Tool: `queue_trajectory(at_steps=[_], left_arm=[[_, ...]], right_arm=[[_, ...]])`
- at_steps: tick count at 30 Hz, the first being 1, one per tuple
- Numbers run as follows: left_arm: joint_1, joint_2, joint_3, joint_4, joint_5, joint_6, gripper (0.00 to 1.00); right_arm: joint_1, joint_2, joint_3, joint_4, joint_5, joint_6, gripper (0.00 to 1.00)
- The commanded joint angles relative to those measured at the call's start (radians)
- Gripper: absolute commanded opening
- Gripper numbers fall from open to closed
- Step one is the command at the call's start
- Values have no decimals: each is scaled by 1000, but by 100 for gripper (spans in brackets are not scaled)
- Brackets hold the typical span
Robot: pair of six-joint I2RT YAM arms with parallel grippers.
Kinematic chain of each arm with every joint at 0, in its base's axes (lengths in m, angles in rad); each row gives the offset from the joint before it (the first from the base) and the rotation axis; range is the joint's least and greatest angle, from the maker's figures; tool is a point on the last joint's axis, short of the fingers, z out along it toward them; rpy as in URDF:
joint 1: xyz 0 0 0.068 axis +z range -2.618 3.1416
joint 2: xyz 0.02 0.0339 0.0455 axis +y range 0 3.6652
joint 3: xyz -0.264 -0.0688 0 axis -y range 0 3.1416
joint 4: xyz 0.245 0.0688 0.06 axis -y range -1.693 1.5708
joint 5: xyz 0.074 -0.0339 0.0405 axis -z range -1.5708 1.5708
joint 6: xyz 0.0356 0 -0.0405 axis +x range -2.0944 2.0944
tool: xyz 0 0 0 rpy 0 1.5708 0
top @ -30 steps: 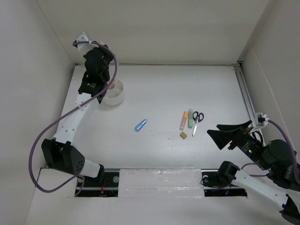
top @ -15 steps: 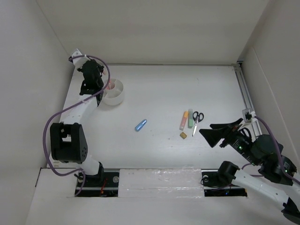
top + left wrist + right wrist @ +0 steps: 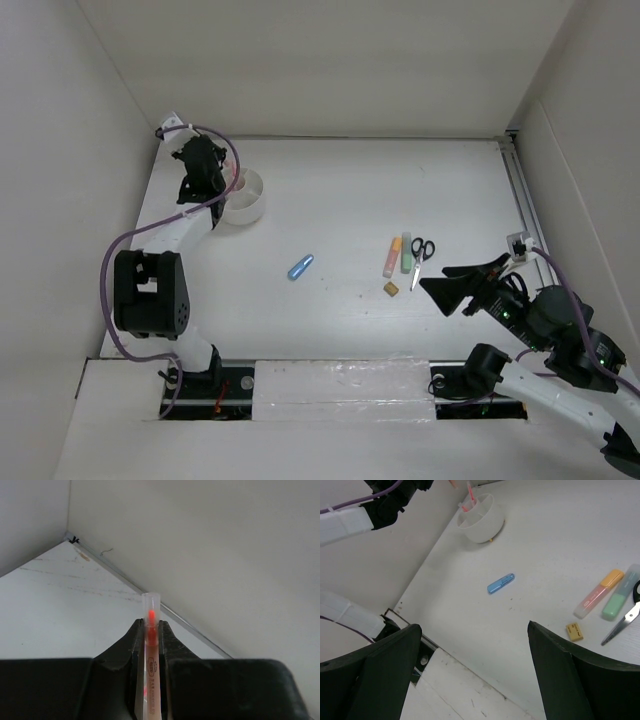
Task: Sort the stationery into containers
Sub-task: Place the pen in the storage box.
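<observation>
My left gripper is shut on a thin orange-red pen with a clear cap, and it points at the far wall. In the top view the left gripper is at the left rim of the round white divided cup. The cup holds a pink pen. A blue capsule lies mid-table. An orange highlighter, a green highlighter, black-handled scissors and a tan eraser lie together at the right. My right gripper is open and empty, just right of the eraser.
White walls enclose the table on the left, back and right. A metal rail runs along the right edge. The left arm's purple cable loops along the left side.
The left arm has come down lower by the cup, with the pen still in its grip. The right gripper has moved left, closer to the eraser and scissors.
</observation>
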Motion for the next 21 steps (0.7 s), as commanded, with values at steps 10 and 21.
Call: queue_trajectory(at_steps=[10,21], left_arm=[[-37,78,3,6,-52,22,0],[-37,98,-17,-5,-104,22,0]], right_arm=[[10,-15,6,68,-11,1,93],[10,-15,-3,87,-20,1,93]])
